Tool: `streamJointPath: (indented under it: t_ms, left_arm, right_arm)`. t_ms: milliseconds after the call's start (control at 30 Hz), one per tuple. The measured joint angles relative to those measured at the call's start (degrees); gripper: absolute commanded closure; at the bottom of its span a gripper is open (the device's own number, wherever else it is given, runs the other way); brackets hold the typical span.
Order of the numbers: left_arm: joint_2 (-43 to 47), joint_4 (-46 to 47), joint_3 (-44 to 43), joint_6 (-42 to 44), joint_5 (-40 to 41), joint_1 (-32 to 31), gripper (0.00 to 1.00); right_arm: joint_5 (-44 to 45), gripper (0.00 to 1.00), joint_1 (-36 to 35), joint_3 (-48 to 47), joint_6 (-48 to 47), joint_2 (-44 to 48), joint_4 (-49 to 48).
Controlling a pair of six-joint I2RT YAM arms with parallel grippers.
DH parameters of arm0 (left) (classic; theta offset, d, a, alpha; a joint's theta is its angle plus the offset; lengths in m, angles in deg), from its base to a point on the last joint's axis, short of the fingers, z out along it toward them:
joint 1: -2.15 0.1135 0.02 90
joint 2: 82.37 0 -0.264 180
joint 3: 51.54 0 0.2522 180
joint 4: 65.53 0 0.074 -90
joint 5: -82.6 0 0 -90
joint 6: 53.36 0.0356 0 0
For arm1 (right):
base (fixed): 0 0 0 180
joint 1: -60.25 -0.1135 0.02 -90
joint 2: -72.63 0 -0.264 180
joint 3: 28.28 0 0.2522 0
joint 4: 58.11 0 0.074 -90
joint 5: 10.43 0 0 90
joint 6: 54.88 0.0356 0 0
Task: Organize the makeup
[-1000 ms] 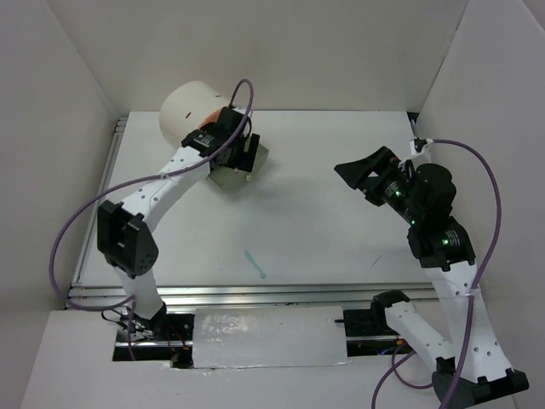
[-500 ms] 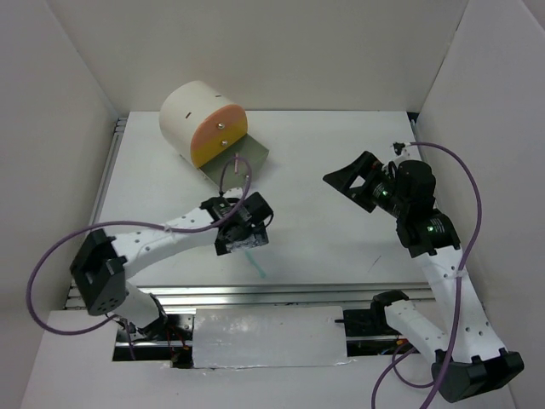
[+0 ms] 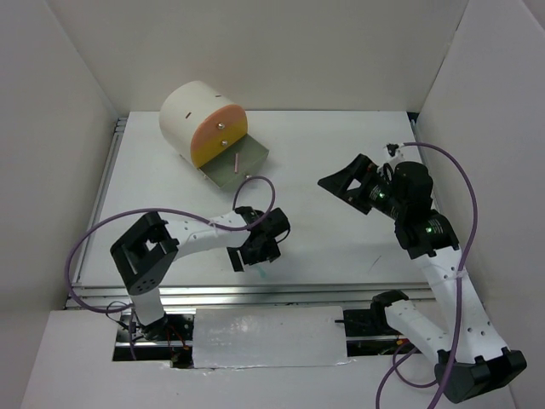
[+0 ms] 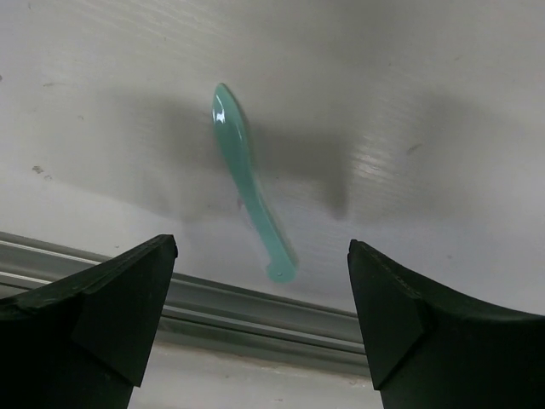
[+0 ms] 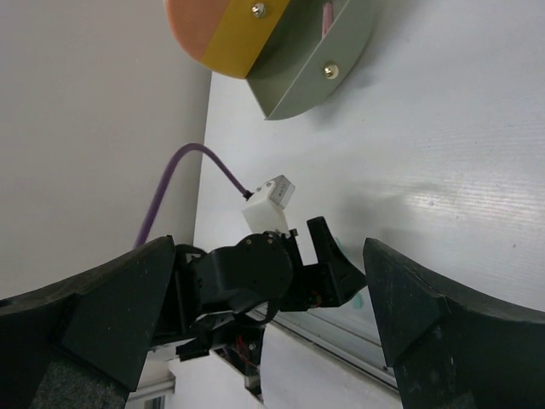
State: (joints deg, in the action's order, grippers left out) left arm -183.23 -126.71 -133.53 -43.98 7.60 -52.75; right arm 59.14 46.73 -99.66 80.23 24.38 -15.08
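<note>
1. Flat matte white table with faint scuffs and soft shadows on its surface.
2. Plain white panels enclose it: back wall, left wall, right wall.
3. Ribbed silver aluminium rail along the table's near edge, under even, diffuse light.

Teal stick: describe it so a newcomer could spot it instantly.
On the white table, look at the front edge, just beyond the metal rail, under the open left hand. The teal stick lies flat there: slim, glossy, curved, alone on bare surface; the pink stick lies far back at the cream box.
</note>
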Motion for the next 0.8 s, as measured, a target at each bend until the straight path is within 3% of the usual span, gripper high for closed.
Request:
streamJointPath:
  t_ms: [67, 167, 200, 500, 600, 800]
  left_arm:
    - [-0.94, 1.33, 1.29, -0.87, -0.92, 0.0, 0.06]
    - [-2.23, 3.15, 2.78, -2.23, -2.93, 0.07, 0.18]
    - [-2.23, 3.19, 2.84, -2.32, -3.17, 0.09, 0.31]
    - [-0.92, 4.94, 4.83, -5.03, -7.21, 0.11, 1.0]
    - [-1.14, 3.56, 3.3, -4.35, -5.92, 0.11, 1.0]
    - [-2.08, 0.07, -8.7, 5.99, 6.82, -0.37, 1.0]
  right_arm:
    - [0.02, 0.0, -0.68, 0.04, -0.07, 0.22, -0.04]
    - [0.2, 0.0, -1.73, 0.04, -0.35, 0.44, -0.04]
    - [0.35, 0.0, -2.16, 0.04, -0.59, 0.5, -0.02]
    - [2.29, 0.0, -5.03, -0.22, -2.23, 0.52, 0.35]
    - [2.86, 0.0, -5.66, -0.57, -2.67, 0.5, 0.57]
    - [3.5, 0.0, -6.25, -1.6, -3.06, 0.44, 0.83]
